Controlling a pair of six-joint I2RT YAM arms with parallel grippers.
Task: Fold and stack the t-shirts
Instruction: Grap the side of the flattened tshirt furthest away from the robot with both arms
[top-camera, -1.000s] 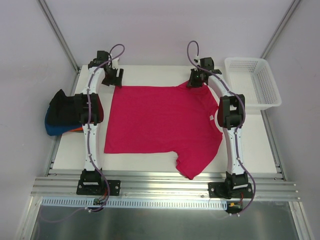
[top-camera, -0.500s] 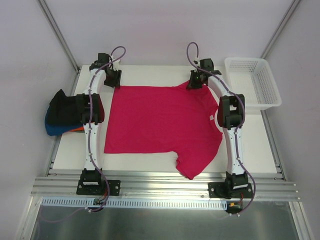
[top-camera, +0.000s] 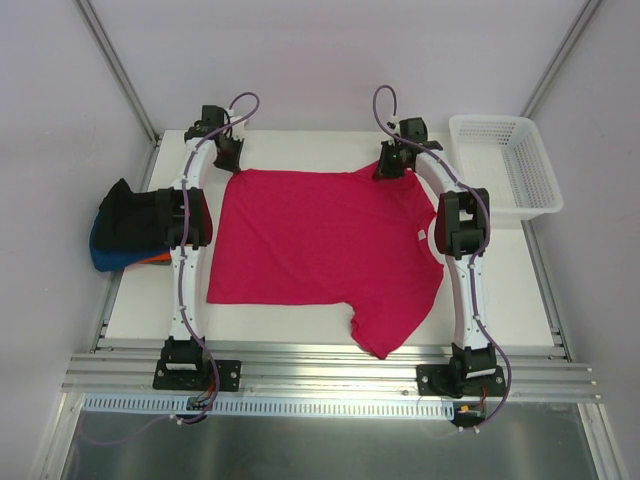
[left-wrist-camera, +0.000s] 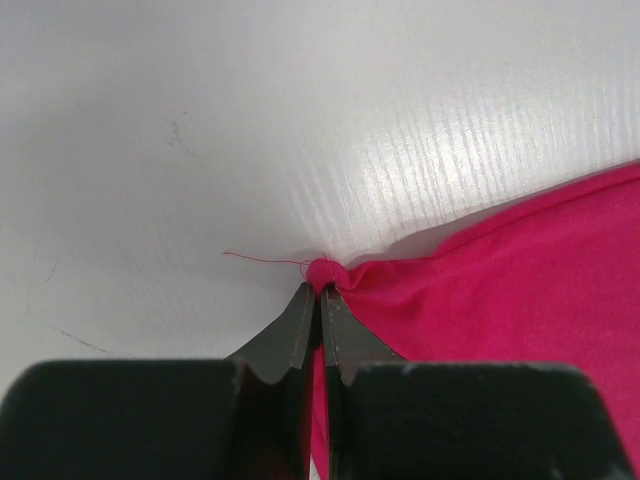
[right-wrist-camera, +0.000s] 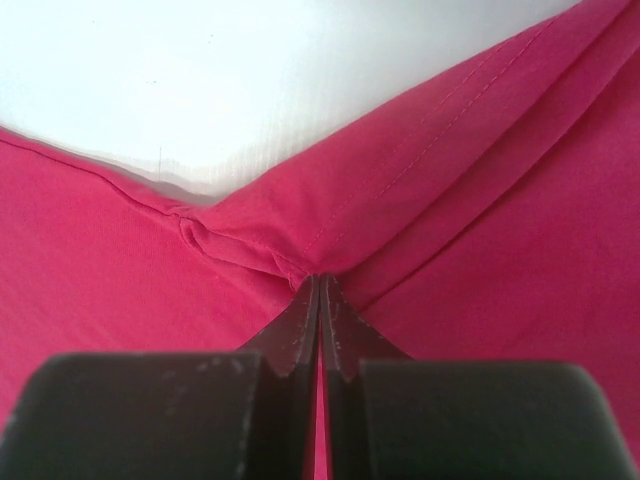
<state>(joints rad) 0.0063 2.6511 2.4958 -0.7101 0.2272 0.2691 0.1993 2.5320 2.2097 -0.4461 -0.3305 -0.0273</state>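
A crimson-pink t-shirt (top-camera: 320, 240) lies spread flat on the white table (top-camera: 300, 145), one sleeve hanging toward the near edge. My left gripper (top-camera: 229, 157) sits at its far left corner, shut on a pinched bit of the cloth (left-wrist-camera: 330, 272). My right gripper (top-camera: 390, 165) is at the far right, by the sleeve seam, shut on a fold of the pink cloth (right-wrist-camera: 300, 260). A pile of other t-shirts, black (top-camera: 125, 215) over blue (top-camera: 105, 258) with a sliver of orange (top-camera: 150, 259), rests at the table's left edge behind the left arm.
A white plastic mesh basket (top-camera: 505, 165) stands at the far right of the table. Metal frame posts run up at both back corners, and an aluminium rail (top-camera: 330, 365) crosses the near edge by the arm bases.
The left gripper has slid a little farther back to the shirt's far left corner and closed on it. The right arm has stayed put, and the shirt's left part has been drawn slightly back.
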